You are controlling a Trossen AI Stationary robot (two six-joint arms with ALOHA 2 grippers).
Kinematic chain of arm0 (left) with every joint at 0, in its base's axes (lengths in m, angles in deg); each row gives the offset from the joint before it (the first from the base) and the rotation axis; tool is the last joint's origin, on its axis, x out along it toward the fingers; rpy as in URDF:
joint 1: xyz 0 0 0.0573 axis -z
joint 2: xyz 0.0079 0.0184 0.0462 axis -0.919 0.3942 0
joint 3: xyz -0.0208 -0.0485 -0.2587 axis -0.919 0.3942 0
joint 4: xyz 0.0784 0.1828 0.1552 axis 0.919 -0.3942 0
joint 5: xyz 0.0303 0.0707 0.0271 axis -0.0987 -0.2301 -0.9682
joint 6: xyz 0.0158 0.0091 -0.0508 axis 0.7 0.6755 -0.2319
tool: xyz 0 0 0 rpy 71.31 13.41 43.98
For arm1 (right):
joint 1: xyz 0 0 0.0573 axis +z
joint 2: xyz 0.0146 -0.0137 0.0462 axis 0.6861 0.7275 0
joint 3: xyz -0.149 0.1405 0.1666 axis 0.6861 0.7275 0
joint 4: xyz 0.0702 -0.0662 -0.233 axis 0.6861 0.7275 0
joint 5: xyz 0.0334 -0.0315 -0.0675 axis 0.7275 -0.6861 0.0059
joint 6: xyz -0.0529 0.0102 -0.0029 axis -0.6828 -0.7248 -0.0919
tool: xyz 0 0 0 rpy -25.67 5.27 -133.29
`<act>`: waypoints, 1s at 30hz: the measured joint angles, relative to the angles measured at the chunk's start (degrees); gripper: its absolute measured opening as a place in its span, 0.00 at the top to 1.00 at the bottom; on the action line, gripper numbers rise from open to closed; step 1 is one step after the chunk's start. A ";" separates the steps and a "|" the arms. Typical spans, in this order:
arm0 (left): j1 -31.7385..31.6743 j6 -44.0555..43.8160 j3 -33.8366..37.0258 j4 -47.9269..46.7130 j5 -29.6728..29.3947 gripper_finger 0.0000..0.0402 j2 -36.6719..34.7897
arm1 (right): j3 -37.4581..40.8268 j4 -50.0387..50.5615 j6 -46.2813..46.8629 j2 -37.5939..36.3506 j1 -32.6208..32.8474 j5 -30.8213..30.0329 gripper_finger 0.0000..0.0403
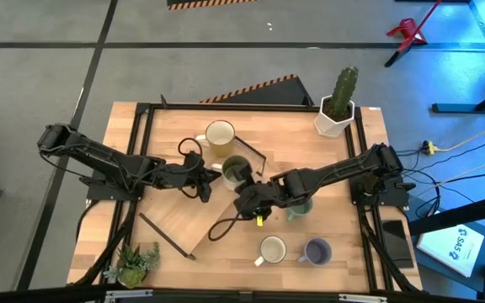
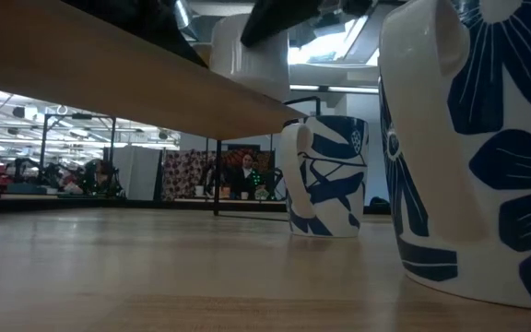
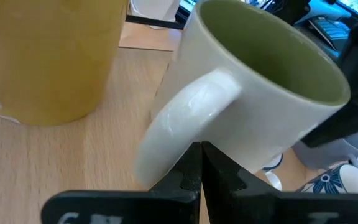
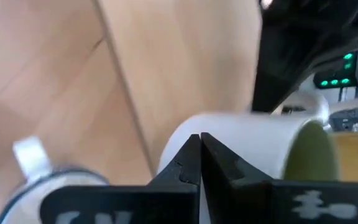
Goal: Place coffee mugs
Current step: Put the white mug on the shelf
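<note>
Blue-flowered mugs (image 2: 473,148) loom nearest, low on worktop (image 1: 226,219). Olive-lined mug (image 1: 236,170) sits on the raised shelf, just beside the cream mug (image 1: 219,135). Left gripper (image 1: 202,178) and right gripper (image 1: 247,198) flank it; fingers read pressed together, gripping nothing. Risk: crowded arms collide, tipping it.
</note>
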 joint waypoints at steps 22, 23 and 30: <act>4.33 -2.54 0.00 5.10 2.52 1.00 0.00 | -0.02 6.49 7.25 0.00 -1.55 -5.87 1.00; 5.04 -2.94 -0.02 5.21 1.55 1.00 0.02 | -0.02 6.54 7.26 0.00 -1.51 -5.95 1.00; 9.55 -6.12 -0.02 4.35 -9.16 1.00 -0.21 | -0.02 7.41 9.79 -2.78 -0.70 -2.70 1.00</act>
